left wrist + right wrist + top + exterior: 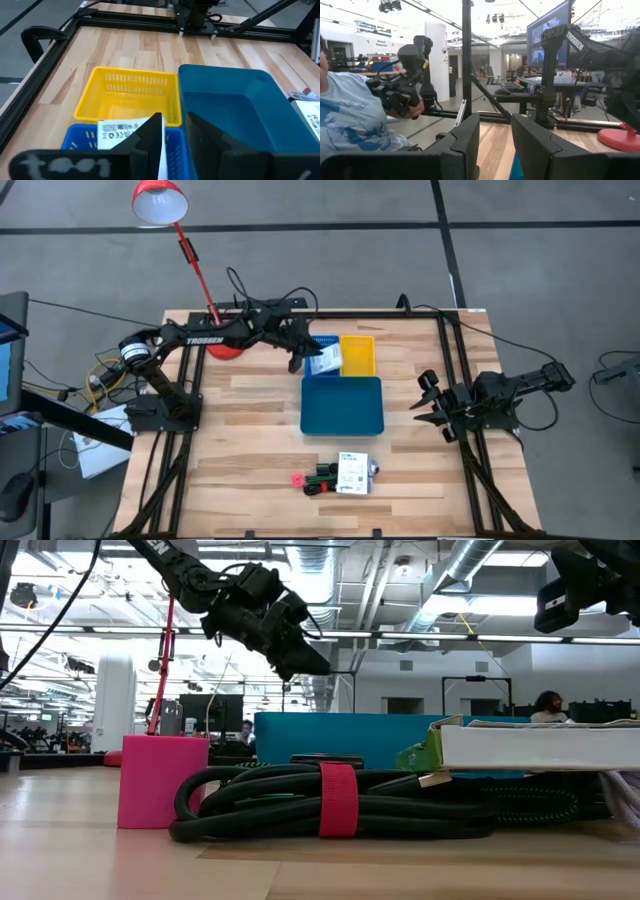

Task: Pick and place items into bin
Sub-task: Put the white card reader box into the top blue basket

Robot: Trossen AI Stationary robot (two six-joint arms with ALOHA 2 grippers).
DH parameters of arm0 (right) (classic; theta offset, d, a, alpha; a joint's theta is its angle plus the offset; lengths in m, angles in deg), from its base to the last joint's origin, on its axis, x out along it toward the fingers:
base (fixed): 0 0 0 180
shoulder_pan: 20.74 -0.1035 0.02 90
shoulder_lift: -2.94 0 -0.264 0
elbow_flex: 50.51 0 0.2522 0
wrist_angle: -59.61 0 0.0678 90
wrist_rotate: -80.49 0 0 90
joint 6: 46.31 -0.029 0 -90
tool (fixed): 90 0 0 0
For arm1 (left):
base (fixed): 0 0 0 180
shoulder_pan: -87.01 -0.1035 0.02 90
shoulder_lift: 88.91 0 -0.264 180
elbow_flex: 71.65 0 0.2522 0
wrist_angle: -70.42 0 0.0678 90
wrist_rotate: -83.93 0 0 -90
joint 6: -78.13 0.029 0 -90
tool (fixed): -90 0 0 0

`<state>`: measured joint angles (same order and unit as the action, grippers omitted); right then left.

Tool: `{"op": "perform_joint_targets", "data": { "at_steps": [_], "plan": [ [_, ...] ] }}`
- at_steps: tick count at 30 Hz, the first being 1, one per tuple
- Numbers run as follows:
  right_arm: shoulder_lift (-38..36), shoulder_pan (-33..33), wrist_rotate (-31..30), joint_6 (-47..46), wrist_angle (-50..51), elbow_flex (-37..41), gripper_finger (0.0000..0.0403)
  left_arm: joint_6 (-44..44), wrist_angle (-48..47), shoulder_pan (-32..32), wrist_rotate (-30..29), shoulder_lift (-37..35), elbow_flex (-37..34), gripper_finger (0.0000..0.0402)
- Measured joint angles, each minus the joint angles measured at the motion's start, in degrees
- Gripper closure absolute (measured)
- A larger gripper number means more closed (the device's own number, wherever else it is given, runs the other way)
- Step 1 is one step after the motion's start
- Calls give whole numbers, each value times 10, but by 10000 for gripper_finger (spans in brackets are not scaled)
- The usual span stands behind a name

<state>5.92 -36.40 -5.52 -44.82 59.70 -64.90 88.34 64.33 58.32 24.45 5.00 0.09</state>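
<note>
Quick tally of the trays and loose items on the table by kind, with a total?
Plastic trays: 3 (large teal-blue rectangular tray, small blue tray, small yellow tray)
Flat white printed packets: 2 (one over the blue tray at the left hand, one on the table)
Small pink-red block: 1
Coiled black cable with red strap: 1
Grey-white cable: 1
Total: 8

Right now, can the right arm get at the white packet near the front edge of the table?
Probably yes. The right gripper waits open beside the teal tray, and bare table lies between it and the white packet. The left gripper is over the blue tray, well away.
</note>
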Motion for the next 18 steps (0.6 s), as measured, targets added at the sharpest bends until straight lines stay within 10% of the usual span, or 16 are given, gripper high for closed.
{"op": "perform_joint_targets", "data": {
  "at_steps": [18],
  "plan": [
    [0,0,0,0,0,0,294,-108,36,37,33,0,0,324]
  ]
}}
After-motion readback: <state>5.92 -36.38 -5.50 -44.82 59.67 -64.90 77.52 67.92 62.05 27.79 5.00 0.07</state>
